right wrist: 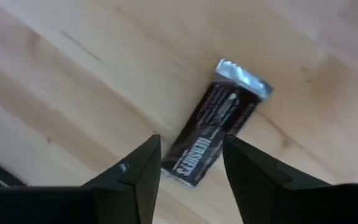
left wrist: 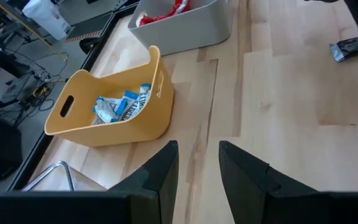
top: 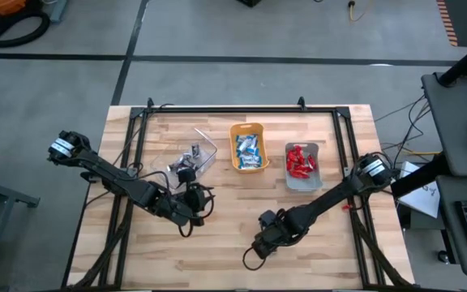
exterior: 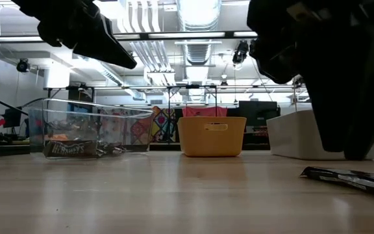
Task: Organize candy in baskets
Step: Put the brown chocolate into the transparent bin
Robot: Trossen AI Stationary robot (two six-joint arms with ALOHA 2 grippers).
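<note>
While a dark-wrapped candy bar lies flat on the wooden worktop at the lower centre of the high view, the right gripper hangs directly over it with its fingers spread and nothing between them. Seen from the right wrist, the bar's long axis runs on a diagonal across the gap between the fingers, one end reaching under their tips and the silver crimped end pointing away, so the fingers would likely need to turn to close across its narrow width rather than along its length. From the low view, the same bar rests at the lower right of the frame, just beside the dark bulk of the right arm. The right arm is plainly the nearer; the left gripper waits to the left of centre, fingers parted and empty, facing the baskets. Farther back stand three in a row: the clear basket at the left holds dark silver-grey candy, the orange basket in the middle holds blue-and-white bars, and the grey basket at the right holds red ones. By wrapper colour, the loose bar appears bound for the clear basket, well apart from it toward the upper left.
</note>
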